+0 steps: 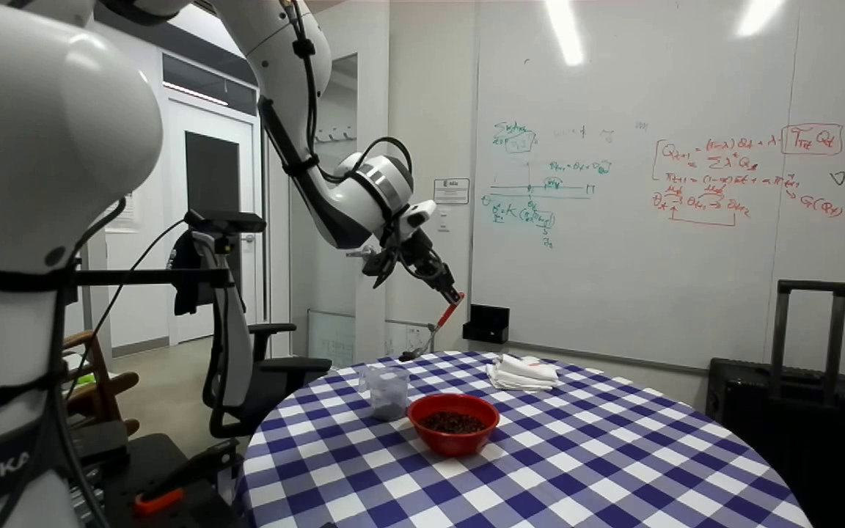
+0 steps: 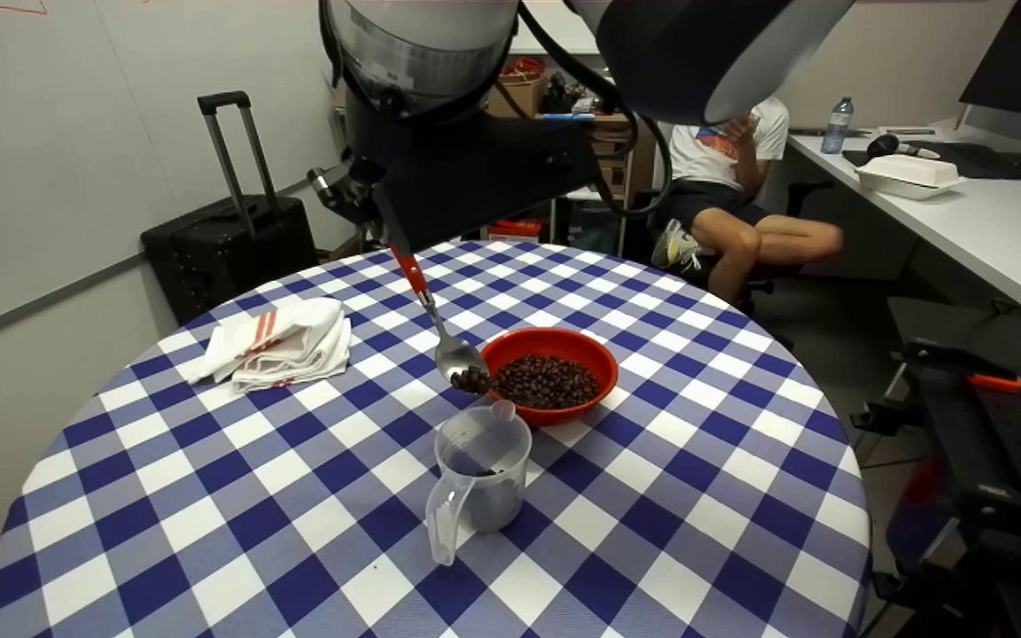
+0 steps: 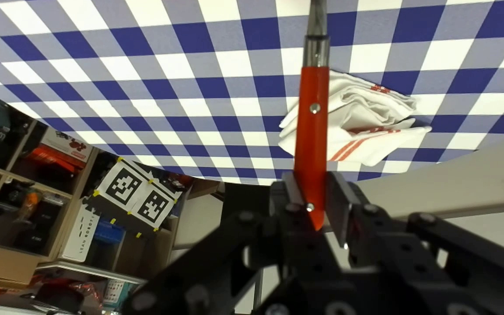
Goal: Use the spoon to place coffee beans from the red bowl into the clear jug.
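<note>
My gripper (image 1: pixel 455 296) is shut on the red handle of the spoon (image 2: pixel 410 271). In the wrist view the gripper (image 3: pixel 311 190) pinches the handle's end, and the spoon (image 3: pixel 312 118) points away from it. The spoon slants down in the air above the table, with dark coffee beans (image 2: pixel 472 381) in its head. The red bowl (image 1: pixel 453 442) holds many beans and also shows in an exterior view (image 2: pixel 564 417). The clear jug (image 2: pixel 494 507) stands upright beside the bowl with a few dark beans inside; it also shows in an exterior view (image 1: pixel 387 392). Bowl and jug are outside the wrist view.
A folded white towel with red stripes (image 2: pixel 284 346) lies on the round table with a blue-checked cloth (image 2: pixel 253 514). It also shows in the wrist view (image 3: pixel 365 142). A black suitcase (image 2: pixel 227 244) stands beyond the table. A person (image 2: pixel 732 177) sits at the back.
</note>
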Available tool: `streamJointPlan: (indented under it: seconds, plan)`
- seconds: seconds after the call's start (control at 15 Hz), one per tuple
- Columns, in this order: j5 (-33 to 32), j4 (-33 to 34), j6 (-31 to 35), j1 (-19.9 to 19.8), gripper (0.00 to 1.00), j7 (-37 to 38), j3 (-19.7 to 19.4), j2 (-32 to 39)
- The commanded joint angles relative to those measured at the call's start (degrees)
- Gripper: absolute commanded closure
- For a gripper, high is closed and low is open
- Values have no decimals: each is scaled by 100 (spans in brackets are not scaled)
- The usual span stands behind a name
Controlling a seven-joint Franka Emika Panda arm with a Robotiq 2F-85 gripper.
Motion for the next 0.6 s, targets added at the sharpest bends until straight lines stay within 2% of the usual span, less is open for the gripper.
streamJointPlan:
  seconds: [0.0,0.53]
  plan:
    - [-269,-73,56,286,95,374,-275,-10]
    - [-579,-93,43,740,95,718,-670,66]
